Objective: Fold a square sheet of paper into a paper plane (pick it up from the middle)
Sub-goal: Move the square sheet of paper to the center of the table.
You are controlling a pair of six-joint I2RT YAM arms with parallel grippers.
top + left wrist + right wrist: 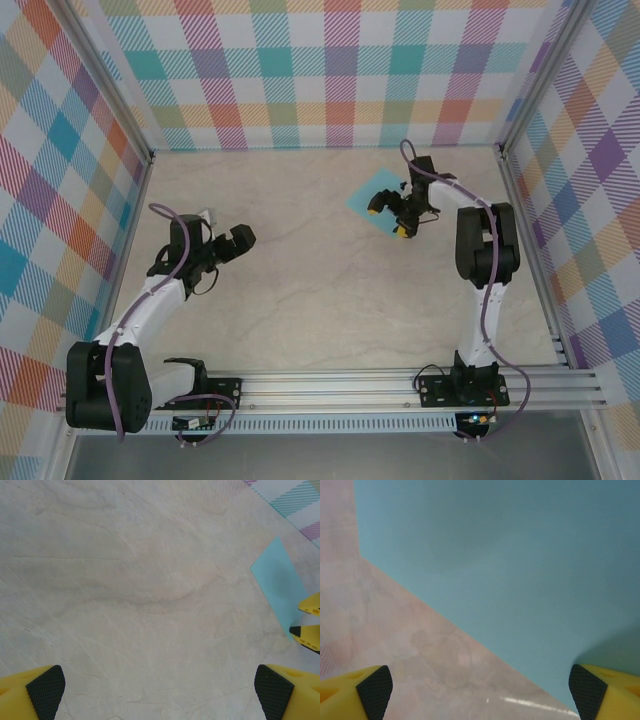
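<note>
Now the right end effector, spread wide, should pinch the square sheet of paper at its middle

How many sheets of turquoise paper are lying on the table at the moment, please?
1. The square sheet of paper lies flat at the far right of the table, beneath the open right claw, which covers part of it.

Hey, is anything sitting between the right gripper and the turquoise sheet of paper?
Nothing visible stands in the way. The right gripper hangs directly over the square sheet of paper, jaws open. The sheet lies flat on the table with nothing on top of it.
</note>
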